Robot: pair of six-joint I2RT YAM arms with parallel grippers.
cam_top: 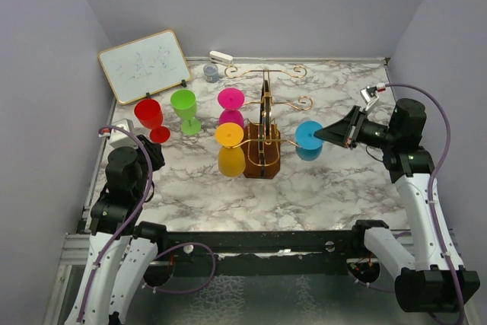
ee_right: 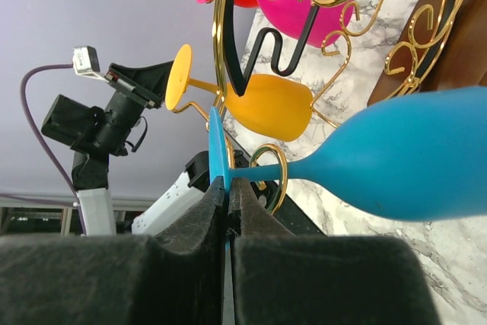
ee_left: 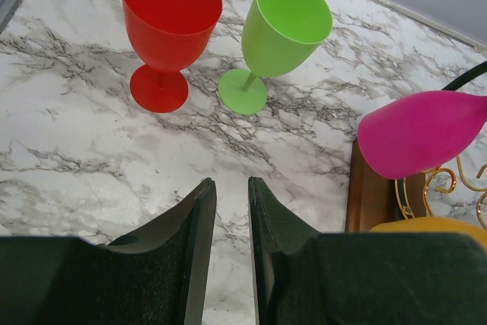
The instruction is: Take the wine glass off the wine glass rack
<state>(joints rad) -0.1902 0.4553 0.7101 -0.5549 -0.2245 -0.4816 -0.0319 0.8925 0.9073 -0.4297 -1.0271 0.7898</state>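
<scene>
The wine glass rack (cam_top: pixel 264 138), gold wire on a brown wooden base, stands mid-table. A blue wine glass (cam_top: pixel 308 136) hangs upside down on its right side. In the right wrist view its stem (ee_right: pixel 297 169) passes through a gold ring of the rack (ee_right: pixel 268 159). My right gripper (ee_right: pixel 228 188) is shut on the edge of the blue glass's foot (ee_right: pixel 215 146); it shows in the top view (cam_top: pixel 319 135). An orange glass (cam_top: pixel 230 150) and a pink glass (cam_top: pixel 230 104) hang on the rack's left side. My left gripper (ee_left: pixel 230 192) is slightly open and empty, above bare marble left of the rack.
A red glass (cam_top: pixel 151 118) and a green glass (cam_top: pixel 185 108) stand upright on the table at the left, also in the left wrist view (ee_left: pixel 171 24) (ee_left: pixel 283 32). A whiteboard (cam_top: pixel 143 65), a small grey cup (cam_top: pixel 211 73) and a white object (cam_top: pixel 221 57) sit at the back.
</scene>
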